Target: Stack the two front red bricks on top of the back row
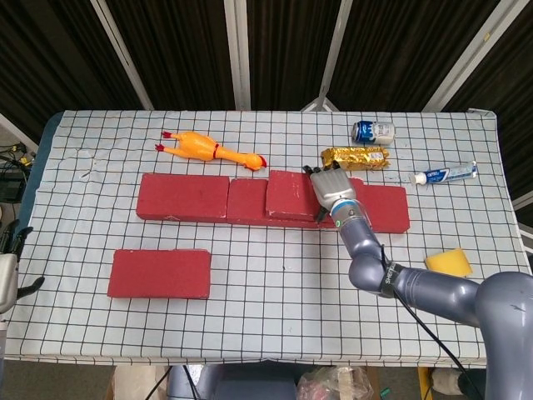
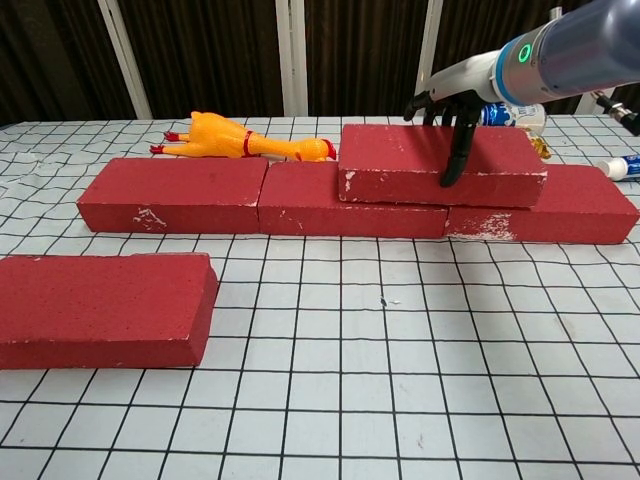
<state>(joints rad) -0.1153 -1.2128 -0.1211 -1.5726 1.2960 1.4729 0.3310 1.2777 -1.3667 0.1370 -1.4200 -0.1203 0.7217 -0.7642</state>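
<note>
Three red bricks form the back row (image 1: pixel 183 197) (image 2: pixel 175 195). Another red brick (image 1: pixel 290 196) (image 2: pixel 400 165) lies on top of the row, over the seam between the middle and right bricks. My right hand (image 1: pixel 330 185) (image 2: pixel 452 105) grips this upper brick, with fingers over its top and one finger down its front face. A second loose red brick (image 1: pixel 158 273) (image 2: pixel 100 310) lies flat at the front left. My left hand (image 1: pixel 8 279) shows only at the head view's left edge, fingers apart and holding nothing.
A rubber chicken (image 1: pixel 212 150) (image 2: pixel 245 142) lies behind the row. A can (image 1: pixel 372 131), a gold packet (image 1: pixel 356 157) and a toothpaste tube (image 1: pixel 445 173) sit at the back right. A yellow sponge (image 1: pixel 448 264) lies at the right.
</note>
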